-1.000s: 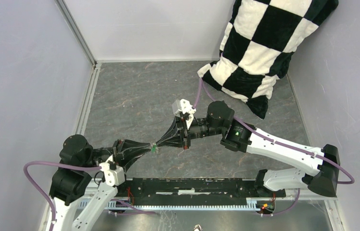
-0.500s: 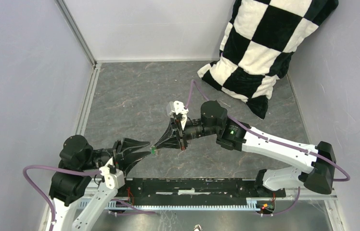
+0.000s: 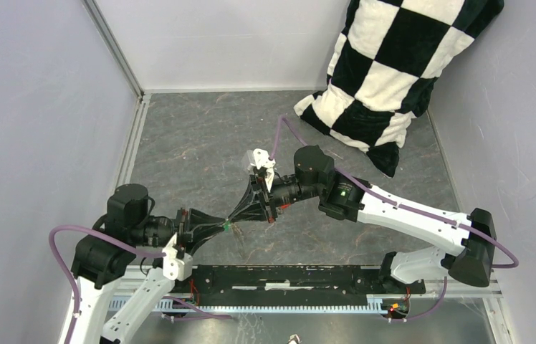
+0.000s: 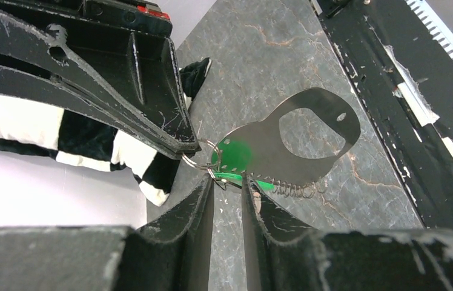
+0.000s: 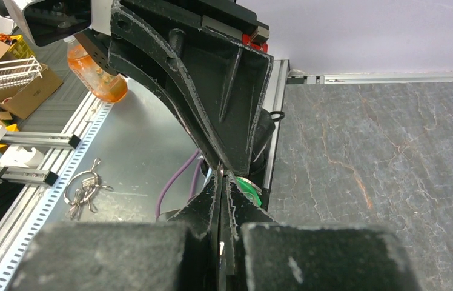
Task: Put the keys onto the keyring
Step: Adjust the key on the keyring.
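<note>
Top external: left gripper and right gripper meet tip to tip, green key between them. Left wrist: right jaws clamp the small loop of the keyring, steadying it for threading; left jaws narrowly parted at the key, grip unclear. Right wrist: fingers pressed tight.

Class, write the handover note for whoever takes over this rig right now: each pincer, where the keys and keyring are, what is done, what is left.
Left pincer: jaws narrowly parted at the green key; grip unclear.
Right pincer: shut on the small ring of the keyring, held up off the table.
Done: green key brought against the small ring; whether it is threaded cannot be told.
Red key: not seen in any view.
Left: confirm the green key is on, then find and thread the red one.
</note>
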Controlling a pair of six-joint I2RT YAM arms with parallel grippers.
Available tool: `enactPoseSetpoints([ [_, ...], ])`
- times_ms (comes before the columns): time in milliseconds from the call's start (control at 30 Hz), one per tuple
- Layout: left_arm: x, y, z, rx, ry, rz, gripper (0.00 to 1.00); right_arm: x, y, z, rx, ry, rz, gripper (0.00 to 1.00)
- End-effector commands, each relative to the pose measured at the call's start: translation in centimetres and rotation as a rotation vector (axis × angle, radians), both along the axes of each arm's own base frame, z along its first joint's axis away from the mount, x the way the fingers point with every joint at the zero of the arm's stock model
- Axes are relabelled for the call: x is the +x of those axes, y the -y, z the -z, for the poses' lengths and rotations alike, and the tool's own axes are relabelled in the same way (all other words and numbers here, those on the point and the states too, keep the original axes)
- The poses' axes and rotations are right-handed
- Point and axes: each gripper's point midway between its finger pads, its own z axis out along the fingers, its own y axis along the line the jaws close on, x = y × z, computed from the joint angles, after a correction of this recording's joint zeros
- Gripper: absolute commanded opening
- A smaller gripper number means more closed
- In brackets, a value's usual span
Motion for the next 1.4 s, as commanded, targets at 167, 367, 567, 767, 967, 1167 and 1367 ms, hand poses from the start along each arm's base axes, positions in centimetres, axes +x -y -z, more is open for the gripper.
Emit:
enactPoseSetpoints([
  [167, -0.7, -0.3, -0.8, -0.001, 0.093, 0.021, 0.27, -0.2, -0.2, -2.7, 0.060, 0.039, -0.026, 0.01],
  [367, -0.4, -0.3, -1.4, -0.034, 0.099, -0.009, 0.24, -0.1, -0.2, -2.7, 0.057, 0.040, -0.023, 0.01],
  [567, -0.1, -0.1, -2.4, -0.080, 0.092, -0.035, 0.17, 0.0, -0.4, -2.7, 0.056, 0.039, -0.023, 0.01],
  [767, -0.3, -0.1, -2.3, -0.091, 0.080, -0.029, 0.08, 0.1, -0.4, -3.0, 0.080, 0.032, -0.010, 0.01],
  [967, -0.4, -0.1, -2.1, -0.093, 0.071, -0.033, 0.03, 0.1, -0.1, -3.4, 0.120, 0.017, 0.011, 0.01],
  [1167, -0.6, 0.0, -2.0, -0.095, 0.069, -0.022, 0.02, 0.1, 0.0, -3.8, 0.157, -0.003, 0.021, 0.01],
  [1367, -0.7, 0.0, -1.9, -0.096, 0.075, -0.018, 0.02, 0.0, 0.6, -4.6, 0.244, -0.038, 0.051, 0.01],
])
